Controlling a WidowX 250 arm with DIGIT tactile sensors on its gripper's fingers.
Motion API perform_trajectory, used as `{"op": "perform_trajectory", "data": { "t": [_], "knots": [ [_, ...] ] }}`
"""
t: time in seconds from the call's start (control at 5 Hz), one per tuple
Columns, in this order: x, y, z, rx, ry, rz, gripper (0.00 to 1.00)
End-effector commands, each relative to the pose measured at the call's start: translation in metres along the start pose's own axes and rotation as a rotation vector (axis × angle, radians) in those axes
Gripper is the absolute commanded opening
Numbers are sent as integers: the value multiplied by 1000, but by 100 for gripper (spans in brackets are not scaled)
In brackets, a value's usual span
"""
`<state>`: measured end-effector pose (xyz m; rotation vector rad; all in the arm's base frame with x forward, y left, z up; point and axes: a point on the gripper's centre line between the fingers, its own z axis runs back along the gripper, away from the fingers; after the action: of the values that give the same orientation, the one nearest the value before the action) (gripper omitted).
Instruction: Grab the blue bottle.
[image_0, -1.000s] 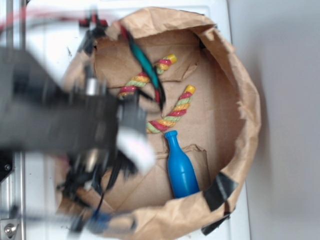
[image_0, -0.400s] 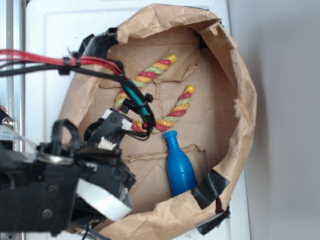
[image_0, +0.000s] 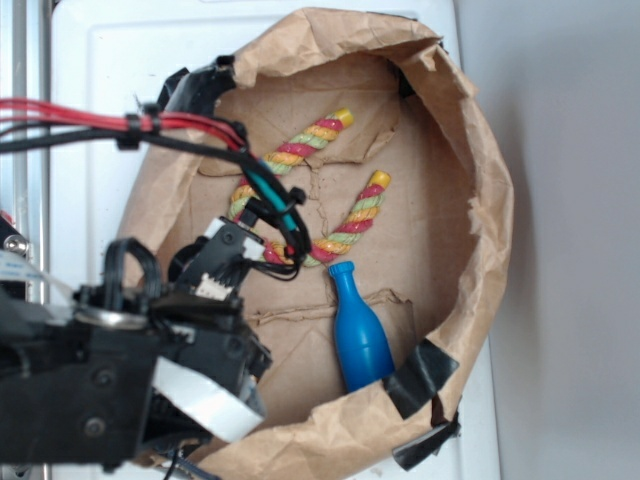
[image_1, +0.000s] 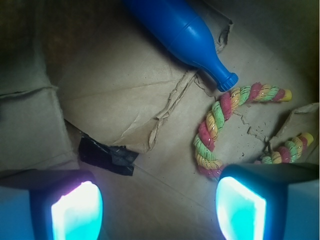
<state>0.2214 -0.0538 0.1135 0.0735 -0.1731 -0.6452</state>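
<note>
I am looking down past the gripper, whose two glowing pads are standing wide apart with nothing between them, only torn brown paper and a scrap of black tape below. The blue bottle is lying on its side beyond the pads, near the top of the wrist view, its narrow neck pointing toward the twisted rope, with the lip just beside the rope's curve but apparently not touching. From the outside camera I am seeing the arm sitting over the left side of the paper bag, while the bottle is resting near the bag's lower rim, well apart from the gripper and clear of the cables. I am judging the grab as barely begun: the jaws are ready, but the approach, the lining up across the plump body, the descent and the closing are all left to do.
</note>
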Motion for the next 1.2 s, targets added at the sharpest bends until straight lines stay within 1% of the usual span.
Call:
{"op": "perform_trajectory", "data": {
  "t": [0.0, 0.2, 0.4, 0.6, 0.8, 1.0],
  "knots": [
    [33, 25, -8, -68, -85, 29, 100],
    [44, 41, -6, -86, -124, 66, 100],
    [53, 54, -4, -45, -188, 31, 100],
    [63, 79, -14, -6, -203, 67, 100],
    [71, 89, -29, 17, -161, 64, 100],
    [78, 83, -39, -14, -157, 15, 100]
  ]
}}
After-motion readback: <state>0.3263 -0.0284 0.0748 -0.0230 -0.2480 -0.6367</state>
